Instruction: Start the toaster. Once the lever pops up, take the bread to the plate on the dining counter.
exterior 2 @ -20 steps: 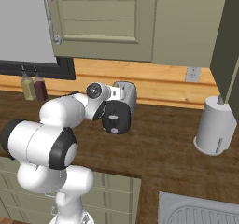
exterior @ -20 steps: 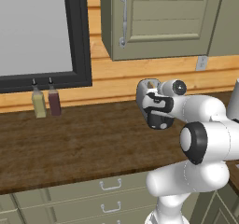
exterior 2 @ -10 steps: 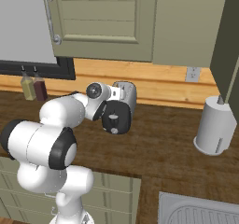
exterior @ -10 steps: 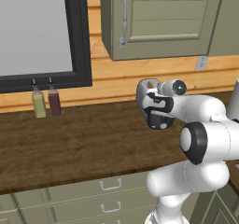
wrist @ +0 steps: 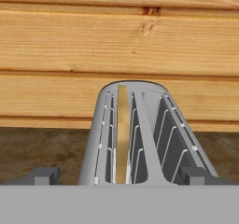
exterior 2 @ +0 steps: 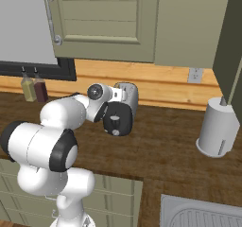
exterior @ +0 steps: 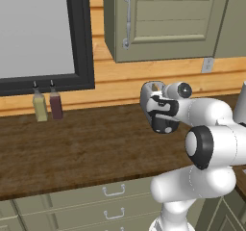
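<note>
Toaster point(exterior 2: 126, 98) sits on the wood-grain desk point(exterior: 72, 148) near the plank back wall point(wrist: 119, 41), partly hidden behind the robot's hand in both base views; black end panel with knobs point(exterior 2: 116, 119) faces out toward the desk edge in the right base view. Gripper point(wrist: 119, 174) is right over the toaster, looking along its top, jaws spread wide, left dark fingertip point(wrist: 44, 175) outside the left side of the toaster body, right one over its right part, nothing held. Whether the tips touch the toaster's sides, cannot tell. Bread point(wrist: 123, 134) stands on edge in the left slot of the toaster as seen from the hand view, a thin tan slice between the wire guides; the other slot point(wrist: 161, 139) shows just the wires. In the left base view the toaster point(exterior: 149, 93) peeks out pale behind the black hand piece. Two small bottles point(exterior: 47, 105), one yellowish, one dark red, stand side by side at the wall under the black-framed window point(exterior: 43, 32), well to the left of the toaster. Grey-white cylinder canister point(exterior 2: 218, 129) stands on the desk to the right, well apart from the toaster. Wall outlet point(exterior 2: 194, 74) above it. Green cabinet door with a metal handle point(exterior: 127, 18) hangs overhead. Drawers with handles point(exterior: 113, 191) under the desk front. Sink corner point(exterior 2: 198, 214) at lower right.
</note>
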Controlling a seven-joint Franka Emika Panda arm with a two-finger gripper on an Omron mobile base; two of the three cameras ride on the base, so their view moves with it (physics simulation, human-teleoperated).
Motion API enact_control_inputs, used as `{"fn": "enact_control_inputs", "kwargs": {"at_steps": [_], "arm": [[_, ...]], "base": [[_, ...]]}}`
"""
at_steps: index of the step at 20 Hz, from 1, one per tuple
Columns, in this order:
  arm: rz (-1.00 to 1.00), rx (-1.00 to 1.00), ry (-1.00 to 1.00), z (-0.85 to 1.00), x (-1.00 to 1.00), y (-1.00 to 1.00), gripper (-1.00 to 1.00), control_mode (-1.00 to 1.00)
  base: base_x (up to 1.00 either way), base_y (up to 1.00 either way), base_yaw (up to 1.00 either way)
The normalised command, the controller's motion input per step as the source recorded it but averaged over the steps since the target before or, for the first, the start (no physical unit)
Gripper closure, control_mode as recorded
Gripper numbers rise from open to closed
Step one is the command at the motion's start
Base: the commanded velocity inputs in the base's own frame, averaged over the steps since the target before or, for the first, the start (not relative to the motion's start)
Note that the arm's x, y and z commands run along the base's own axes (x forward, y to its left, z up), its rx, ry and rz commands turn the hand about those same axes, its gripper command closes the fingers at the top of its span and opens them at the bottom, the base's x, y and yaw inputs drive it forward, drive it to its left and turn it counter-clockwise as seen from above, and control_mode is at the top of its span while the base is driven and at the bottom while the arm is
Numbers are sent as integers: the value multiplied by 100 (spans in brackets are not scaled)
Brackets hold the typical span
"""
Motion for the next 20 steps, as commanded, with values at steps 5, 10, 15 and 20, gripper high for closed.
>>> {"fn": "enact_control_inputs", "kwargs": {"at_steps": [5,10,15,20], "arm": [[0,0,0,0,0,0,-100,-100],[0,0,0,0,0,0,-100,-100],[0,0,0,0,0,0,-100,-100],[0,0,0,0,0,0,-100,-100]], "base": [[0,0,0],[0,0,0],[0,0,0],[0,0,0]]}}
